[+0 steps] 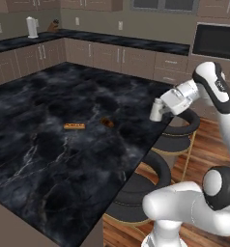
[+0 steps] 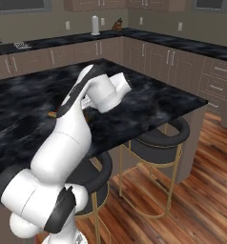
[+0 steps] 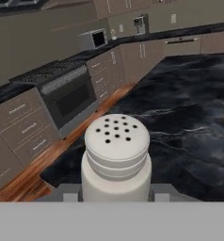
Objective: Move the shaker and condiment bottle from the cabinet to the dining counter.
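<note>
1. Gripper is clamped on the shaker, one finger on each side of its body; jaws narrow, set to the shaker's width.
2. Shaker is a small white cylinder with a rounded top. Hand view shows it close up, dark holes in the cap facing the camera. What's inside it can't be told.
3. Shaker sits at the near right edge of the dining counter, over the black marble with white veins. Whether its base touches the slab or hangs just above, I can't tell.
4. Right base view: the arm's own elbow and wrist cover the grip, so nothing usable on the shaker there; the dining counter runs behind the arm.
5. Two small things lie on the slab, well left of the shaker: an orange-brown flat stick and a small dark brown lump. Too small to identify.
6. Tall white paper towel roll stands on the far worktop in the corner, a small brown item beside it.
7. Black-cushioned stools with gold legs tucked at the counter's right side, below the shaker.
8. Microwave on the far wall, upper right.
</note>
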